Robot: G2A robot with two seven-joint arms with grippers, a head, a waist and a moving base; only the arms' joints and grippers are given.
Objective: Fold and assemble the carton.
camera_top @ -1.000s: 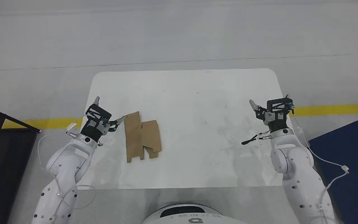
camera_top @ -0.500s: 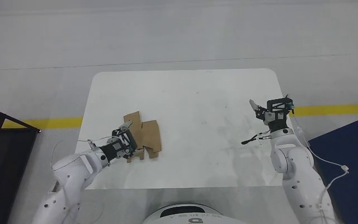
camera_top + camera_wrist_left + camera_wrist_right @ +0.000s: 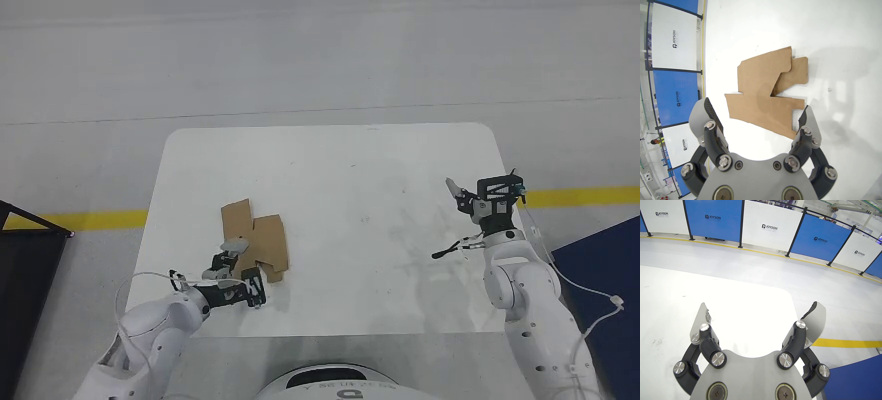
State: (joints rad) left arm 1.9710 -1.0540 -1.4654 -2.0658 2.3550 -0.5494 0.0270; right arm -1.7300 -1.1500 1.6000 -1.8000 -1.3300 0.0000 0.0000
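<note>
Toward the worktop's front-left corner, plain brown carton lies flat; left gripper hovers at its front end, jaws released; right gripper, right edge, jaws released too.

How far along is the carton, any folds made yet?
Done: nothing; the carton lies flat on the table. In hand: the left gripper is open at the carton's near end, gripping nothing. The right gripper is open, apart at the table's edge. Left: all folding and assembly.

Bright even light — white table glares; wrist-view edges bowed.
</note>
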